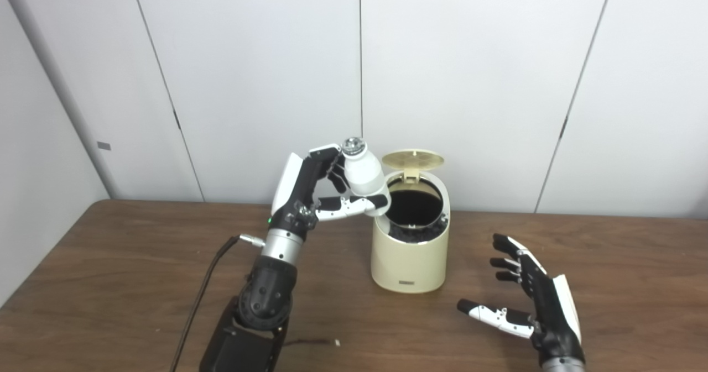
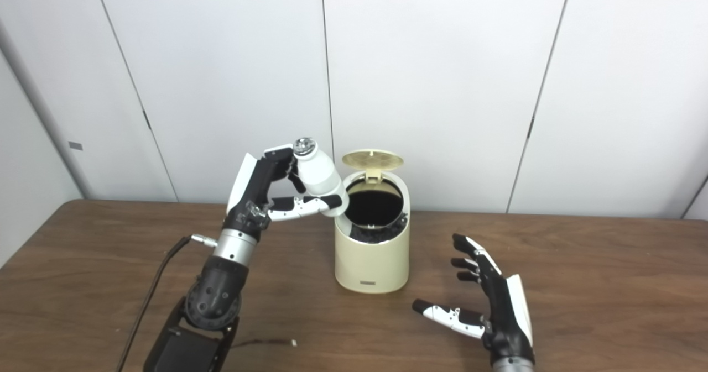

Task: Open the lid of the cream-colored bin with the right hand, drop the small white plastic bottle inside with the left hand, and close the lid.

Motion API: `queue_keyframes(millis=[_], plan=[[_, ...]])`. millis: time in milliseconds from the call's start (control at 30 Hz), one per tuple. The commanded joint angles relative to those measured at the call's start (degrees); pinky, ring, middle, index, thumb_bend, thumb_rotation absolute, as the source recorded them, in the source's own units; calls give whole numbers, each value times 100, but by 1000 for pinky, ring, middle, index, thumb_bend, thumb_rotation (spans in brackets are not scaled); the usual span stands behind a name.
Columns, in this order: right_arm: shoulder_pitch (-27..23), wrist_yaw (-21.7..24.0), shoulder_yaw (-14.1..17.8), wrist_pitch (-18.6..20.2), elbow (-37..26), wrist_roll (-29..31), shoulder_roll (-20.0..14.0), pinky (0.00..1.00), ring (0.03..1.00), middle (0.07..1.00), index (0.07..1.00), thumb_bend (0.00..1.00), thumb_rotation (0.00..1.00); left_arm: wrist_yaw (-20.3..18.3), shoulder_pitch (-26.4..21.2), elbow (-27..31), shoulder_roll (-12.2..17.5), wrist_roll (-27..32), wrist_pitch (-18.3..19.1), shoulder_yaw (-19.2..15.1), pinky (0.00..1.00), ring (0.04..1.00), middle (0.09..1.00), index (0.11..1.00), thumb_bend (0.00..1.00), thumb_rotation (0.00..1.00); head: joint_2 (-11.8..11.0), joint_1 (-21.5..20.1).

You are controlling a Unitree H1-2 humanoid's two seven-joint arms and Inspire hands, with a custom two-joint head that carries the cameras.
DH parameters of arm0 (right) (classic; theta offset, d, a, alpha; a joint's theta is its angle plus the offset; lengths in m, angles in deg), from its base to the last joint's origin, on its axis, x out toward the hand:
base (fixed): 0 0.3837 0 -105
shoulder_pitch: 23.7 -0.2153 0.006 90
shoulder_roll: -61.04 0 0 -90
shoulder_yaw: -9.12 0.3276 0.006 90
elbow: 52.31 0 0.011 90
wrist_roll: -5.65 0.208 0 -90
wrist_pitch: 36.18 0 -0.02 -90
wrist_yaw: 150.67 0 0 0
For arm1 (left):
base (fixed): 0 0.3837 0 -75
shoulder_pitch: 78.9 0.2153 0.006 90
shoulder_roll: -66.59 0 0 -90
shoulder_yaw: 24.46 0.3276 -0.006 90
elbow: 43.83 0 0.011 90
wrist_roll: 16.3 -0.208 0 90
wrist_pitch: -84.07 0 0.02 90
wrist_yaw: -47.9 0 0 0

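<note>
Table [image 1: 110, 283]: I see brown wood, bare apart from the bin near the middle toward the far edge, a black cable [image 1: 202, 294] trailing to the near edge beside my left arm, and a small pale scrap [image 1: 336, 342] by the near edge.
Cream-colored bin [image 1: 409, 256]: upright, mouth dark and clear; nothing blocks the drop.
Lid [image 1: 412, 160]: flipped up at the back on its hinge. My worry: it may fall shut if the bin gets knocked.
Left hand [image 1: 326, 187]: closed around the bottle, raised at the bin's left rim.
Right hand [image 1: 525, 300]: fingers spread, holding nothing, low over the table right of the bin, toward the near edge.
Small white plastic bottle [image 1: 363, 176]: tilted, cap up, base just at the left rim. Risk: released here, I judge it could clip the rim and tumble outside, or nudge the bin.
</note>
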Motion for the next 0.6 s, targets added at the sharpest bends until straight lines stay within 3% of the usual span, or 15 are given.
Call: queue_keyframes(millis=[0,567], plan=[[-218,-72,0,-269,-199,20,44,672,753,830,822,772,181,66,-320,44,-56,6,-264,21,346,426,477,498,505,0,12,-5],[-148,-66,-38,-207,-348,-19,83,675,745,829,821,776,206,269,-648,-810,-280,-66,-914,67,345,420,461,507,504,0,47,-118]])
